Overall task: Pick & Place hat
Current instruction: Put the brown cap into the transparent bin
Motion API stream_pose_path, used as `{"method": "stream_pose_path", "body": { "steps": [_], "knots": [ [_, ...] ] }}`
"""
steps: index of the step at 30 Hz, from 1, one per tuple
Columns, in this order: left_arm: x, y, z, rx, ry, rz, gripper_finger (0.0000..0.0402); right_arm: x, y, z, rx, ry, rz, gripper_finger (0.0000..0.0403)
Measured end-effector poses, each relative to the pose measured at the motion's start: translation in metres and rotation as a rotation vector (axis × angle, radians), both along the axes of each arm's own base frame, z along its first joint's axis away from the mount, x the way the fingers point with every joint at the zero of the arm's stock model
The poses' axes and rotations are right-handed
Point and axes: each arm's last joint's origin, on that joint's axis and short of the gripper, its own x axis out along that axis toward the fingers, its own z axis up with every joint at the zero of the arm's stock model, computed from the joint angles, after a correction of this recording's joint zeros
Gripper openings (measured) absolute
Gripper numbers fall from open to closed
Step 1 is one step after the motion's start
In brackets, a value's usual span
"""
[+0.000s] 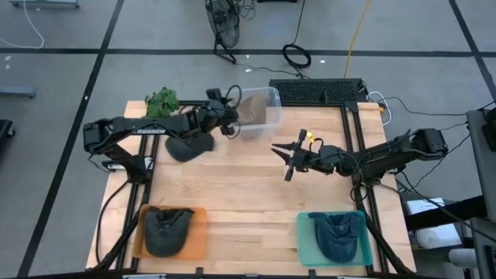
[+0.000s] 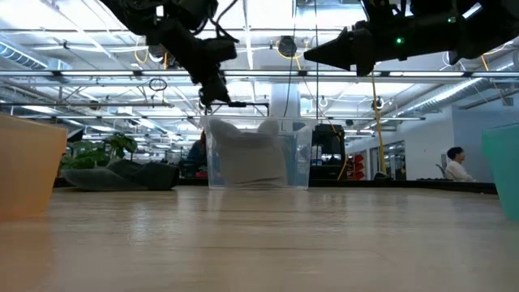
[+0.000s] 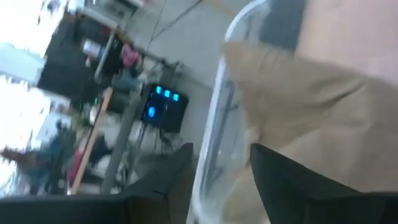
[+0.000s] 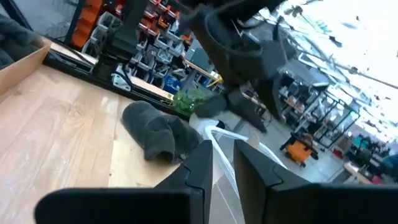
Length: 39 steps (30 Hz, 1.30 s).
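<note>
1. Your left claw [image 1: 231, 124] hangs over the left rim of the clear bin [image 1: 260, 111] at the far middle of the bench [image 1: 248, 194]; its fingers stand apart with nothing between them, one on each side of the bin's wall in the left wrist view.
2. Inside that bin lies a tan hat [image 3: 311, 118], slumped against the wall (the low view shows it as a pale heap behind the clear plastic).
3. Your right claw [image 1: 288, 159] hovers above the bare middle of the bench, right of the bin, fingers drawn nearly together and holding nothing.
4. On the bench just left of the bin, under the left arm, lies a dark grey hat [image 1: 188, 147].
5. Beyond it at the far left corner you have a green leafy plant [image 1: 162, 101].
6. At the near left, an orange tray [image 1: 198, 232] carries another dark hat [image 1: 167, 231].
7. At the near right, a teal tray [image 1: 307, 236] carries a dark blue hat [image 1: 339, 235].
</note>
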Motion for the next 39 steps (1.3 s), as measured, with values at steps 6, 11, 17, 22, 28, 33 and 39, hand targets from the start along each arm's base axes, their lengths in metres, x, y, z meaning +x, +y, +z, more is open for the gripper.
{"method": "stream_pose_path", "body": {
  "steps": [6,11,17,22,28,33,39],
  "knots": [
    [-0.036,-0.005,0.023,-0.121,-0.066,0.117,0.0136,0.0,-0.007,-0.004,0.081,0.015,-0.026,0.0043],
    [-0.061,-0.01,0.042,-0.195,-0.242,0.141,0.0099,0.006,-0.033,0.003,0.218,-0.059,-0.064,0.0043],
    [-0.066,-0.018,0.063,-0.239,-0.561,-0.135,0.0055,0.041,-0.087,0.033,0.361,-0.006,-0.151,0.0043],
    [-0.07,-0.024,0.055,-0.246,-0.576,-0.188,0.002,0.085,-0.123,0.047,0.382,0.115,-0.208,0.0043],
    [-0.071,-0.021,0.052,-0.204,-0.554,-0.187,0.0014,0.125,-0.162,0.029,0.393,0.269,-0.27,0.0043],
    [-0.079,-0.018,0.044,-0.25,-0.455,-0.135,0.0039,0.13,-0.195,0.006,0.419,0.305,-0.366,0.0043],
    [-0.081,-0.016,0.042,-0.26,-0.431,-0.125,0.0036,0.119,-0.214,0.0,0.447,0.312,-0.495,0.0043]
  ]
}}
